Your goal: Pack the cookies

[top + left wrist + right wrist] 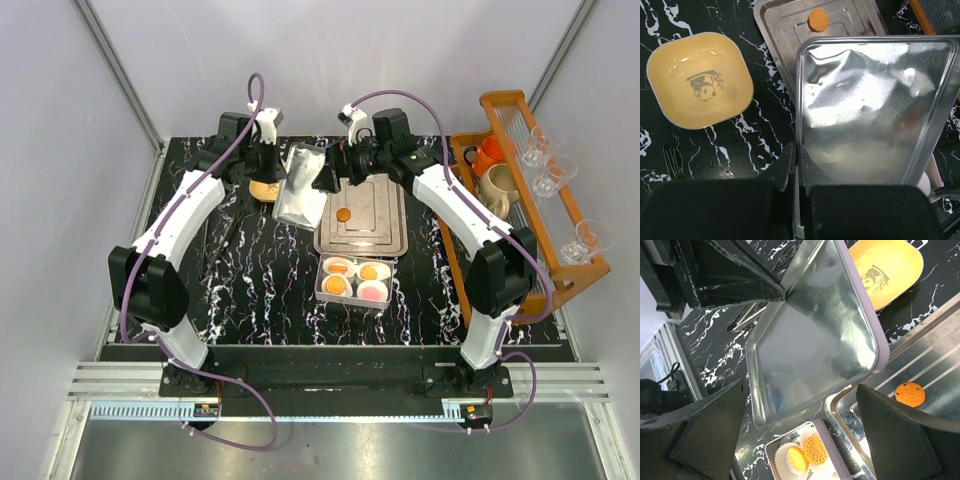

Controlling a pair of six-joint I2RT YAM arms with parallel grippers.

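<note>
Left claw (797,165) clamped on metal lid (870,110), lifted off worktop (260,280). Right claw (800,430) wide open, empty. One cookie (344,214) on steel tray (385,235); other cookies (356,280) in container (320,288) below.

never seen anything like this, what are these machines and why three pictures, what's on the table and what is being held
These are two robot arms bolted at the near edge of a black marbled table. One picture looks down from a fixed camera above; the other two come from cameras on each wrist, so you see each arm's own fingers up close.

The left tool is shut on the rim of a shiny metal lid, holding it tilted above the table. The right tool is wide open, holding nothing, near that lid.

On the table: a flat metal tray with one orange cookie on it, a small box with paper cups holding cookies, three orange and one pink, and a yellow dish with a panda drawing. A wooden rack with glasses stands at the right.
</note>
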